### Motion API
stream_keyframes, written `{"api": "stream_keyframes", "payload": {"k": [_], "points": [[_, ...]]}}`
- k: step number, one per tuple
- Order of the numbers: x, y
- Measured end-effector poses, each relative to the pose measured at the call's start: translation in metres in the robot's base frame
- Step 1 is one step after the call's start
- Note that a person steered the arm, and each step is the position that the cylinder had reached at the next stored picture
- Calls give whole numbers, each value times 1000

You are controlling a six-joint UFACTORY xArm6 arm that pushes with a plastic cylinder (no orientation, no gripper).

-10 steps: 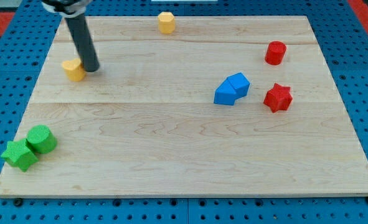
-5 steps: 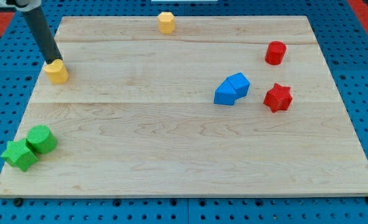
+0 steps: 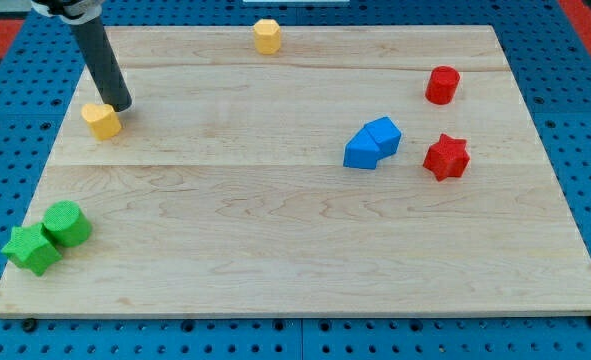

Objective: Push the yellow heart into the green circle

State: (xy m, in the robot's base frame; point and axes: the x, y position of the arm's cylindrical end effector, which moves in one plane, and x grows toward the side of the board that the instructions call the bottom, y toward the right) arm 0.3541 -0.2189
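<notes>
Pale wooden board [image 3: 305,250]: my tip [image 3: 122,106], a jawless rod, touches the small yellow heart block [image 3: 101,120] from above-right. Best steered downward toward the green cylinder [image 3: 66,222].

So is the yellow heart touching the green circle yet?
No, the yellow heart sits well apart from the green circle.

— Where is my tip [image 3: 121,105] relative to the yellow heart [image 3: 101,120]?

— Just beside it, toward the view's upper right, apparently touching.

— And the green circle [image 3: 65,222]?

— Well below the heart on the worktop [image 3: 295,250], touching a green star [image 3: 30,249].
</notes>
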Motion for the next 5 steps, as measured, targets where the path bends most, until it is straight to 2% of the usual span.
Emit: {"api": "stream_keyframes", "payload": {"k": [2,3,4,5], "points": [[54,-14],[38,-16],[32,-59],[51,-56]]}}
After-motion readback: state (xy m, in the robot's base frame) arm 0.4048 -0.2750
